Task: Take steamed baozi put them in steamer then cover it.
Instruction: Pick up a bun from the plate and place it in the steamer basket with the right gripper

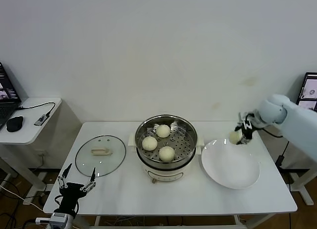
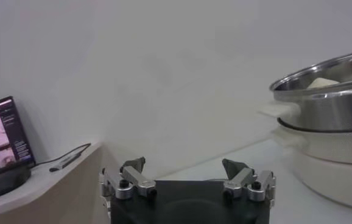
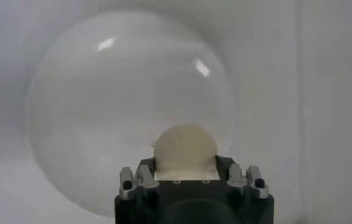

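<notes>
above the plate point(image 1: 233, 174), baozi point(image 3: 184, 148) clamped between right gripper point(image 3: 188, 178) jaws

No readable text, brand, number or sign anywhere. Small label on steamer point(image 2: 346, 164) base, off to side of left gripper point(image 2: 185, 170): dark marks, possibly barcode, too small to read. Laptop screen point(image 2: 2, 137) on side table, well off to other side of same gripper: picture tiles and lines, illegible.
</notes>
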You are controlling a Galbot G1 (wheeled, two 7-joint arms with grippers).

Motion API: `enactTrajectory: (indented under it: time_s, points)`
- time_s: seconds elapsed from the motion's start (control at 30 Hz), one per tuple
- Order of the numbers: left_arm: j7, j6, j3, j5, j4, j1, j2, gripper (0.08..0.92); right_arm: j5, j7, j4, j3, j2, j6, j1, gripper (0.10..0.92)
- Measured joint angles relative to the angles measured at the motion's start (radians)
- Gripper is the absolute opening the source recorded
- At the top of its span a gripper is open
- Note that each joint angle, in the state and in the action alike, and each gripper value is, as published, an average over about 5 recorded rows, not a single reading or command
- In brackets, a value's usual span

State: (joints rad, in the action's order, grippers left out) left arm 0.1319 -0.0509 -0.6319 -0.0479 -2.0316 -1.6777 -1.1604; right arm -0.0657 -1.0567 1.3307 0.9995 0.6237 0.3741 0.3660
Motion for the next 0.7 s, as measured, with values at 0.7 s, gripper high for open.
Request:
enactTrajectory:
  time_s: [0.7]
  points:
    - [0.003, -0.001, -0.004, -0.007, -0.003, 0.01, -0.007, 0.823, -0.52, 0.223, 0.135, 0.302, 0.271, 0.285, 0.298, 0.628]
